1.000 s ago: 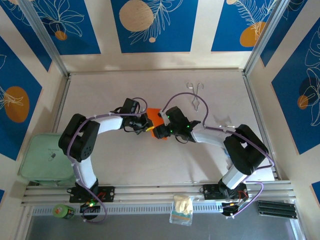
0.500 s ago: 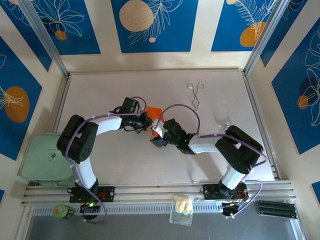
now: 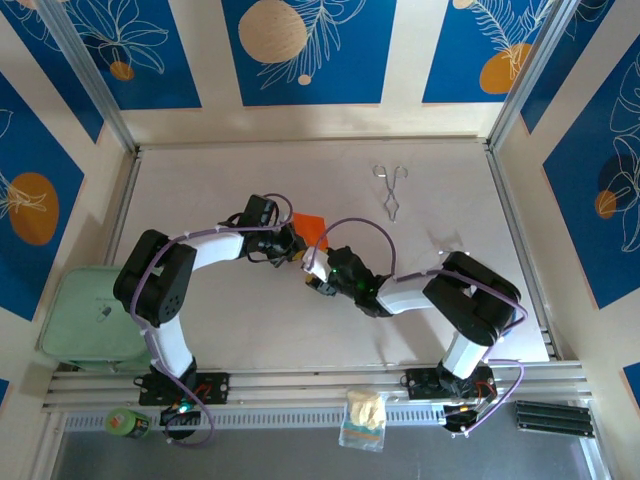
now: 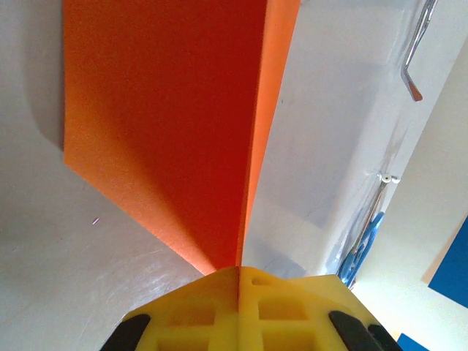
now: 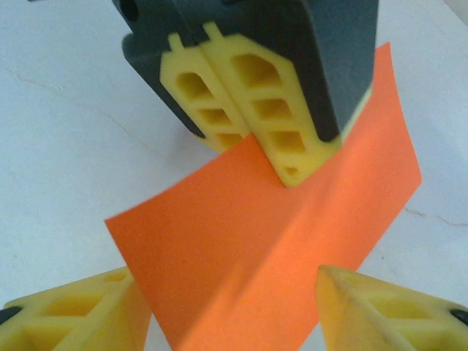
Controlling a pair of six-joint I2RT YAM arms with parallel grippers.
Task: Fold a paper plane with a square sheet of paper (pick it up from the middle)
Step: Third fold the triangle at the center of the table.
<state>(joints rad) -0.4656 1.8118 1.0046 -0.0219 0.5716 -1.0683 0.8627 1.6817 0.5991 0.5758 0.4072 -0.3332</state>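
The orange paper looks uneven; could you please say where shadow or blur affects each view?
Left wrist view: the thin bright orange paper sheet darkens toward its crease, left gripper's yellow fingertips soft. Right wrist view: a shadow crosses the sheet's lower middle, right gripper's fingers blurred. Top external view: even, sharp.

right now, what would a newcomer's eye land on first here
The bright orange paper at mid-table, a creased sheet caught between the two arms. The left claw is shut on its edge, and the right claw faces it with open jaws flanking the sheet. Farther back, metal tongs lie apart from it all.
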